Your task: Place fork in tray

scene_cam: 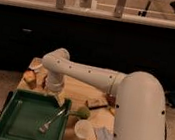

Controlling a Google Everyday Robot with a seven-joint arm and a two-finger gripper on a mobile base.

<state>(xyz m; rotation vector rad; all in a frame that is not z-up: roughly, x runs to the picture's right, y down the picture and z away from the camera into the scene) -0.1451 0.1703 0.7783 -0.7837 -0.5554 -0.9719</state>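
Observation:
The dark-green tray (18, 123) sits at the front left of the wooden table. The silver fork (53, 120) lies slanted on the tray's flat bottom near its right rim, tines toward the front. My white arm reaches from the right across the table. My gripper (55, 98) hangs just above the tray's back right corner, above the fork's handle end and apart from it.
A small white cup (82, 129) stands just right of the tray, with a green object (81, 113) behind it. A grey-blue cloth lies at the front right. Yellow-brown items (29, 78) sit behind the tray, and a small brown block (95, 104) sits mid-table.

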